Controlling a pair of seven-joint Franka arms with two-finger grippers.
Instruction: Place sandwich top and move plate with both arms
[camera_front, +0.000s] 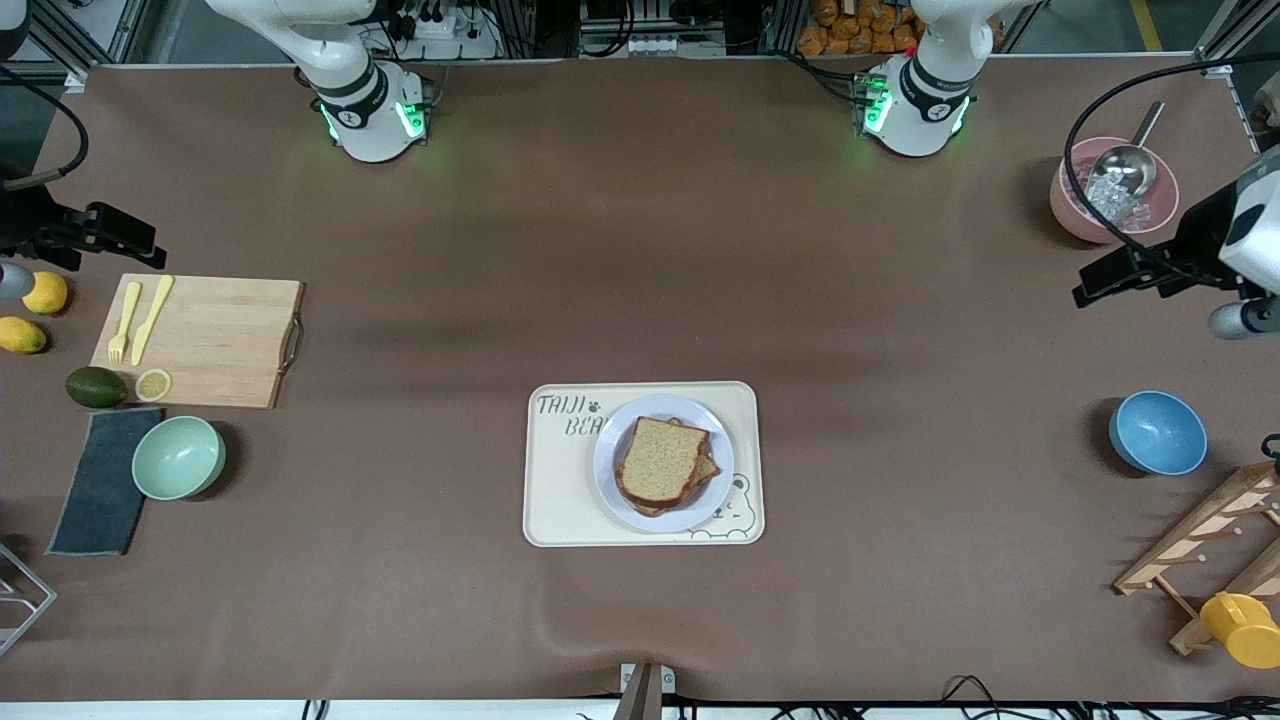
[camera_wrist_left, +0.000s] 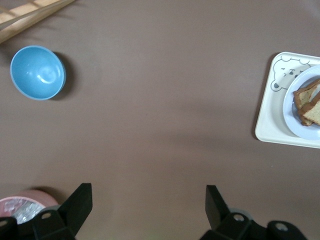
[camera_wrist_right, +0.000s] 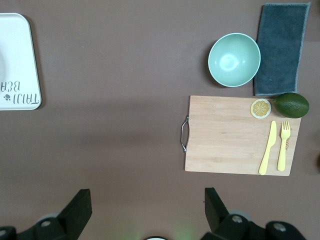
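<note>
Two grippers stood wide and empty, each arm at its own end of the table, the left one still moving.

Front view: you saw the sandwich top (camera_front: 660, 458) already seated on the stack, on the plate (camera_front: 610, 480), which sat on the bear-print tray (camera_front: 560, 500) at the table's middle, near the front camera. The left gripper (camera_front: 1100, 285) hung over bare table between the pink bowl (camera_front: 1065, 205) and the blue bowl (camera_front: 1157, 432). The right gripper (camera_front: 130, 245) hung just beside the cutting board (camera_front: 215, 345).

Left wrist view: fingers (camera_wrist_left: 77, 202) stood well apart, nothing between them. The plate (camera_wrist_left: 290, 107) showed at the tray's (camera_wrist_left: 270, 125) edge.

Right wrist view: fingers (camera_wrist_right: 80, 207) were likewise spread. The mint bowl (camera_wrist_right: 234, 59), cloth (camera_wrist_right: 280, 47), avocado (camera_wrist_right: 291, 104) and cutlery lay clear of any path.

Hazards, as a judgement: uneven lifting by the two arms would tilt the plate and slide the top slice off. The raised tray rim could catch fingers reaching under the plate. Nothing else blocked either approach.
</note>
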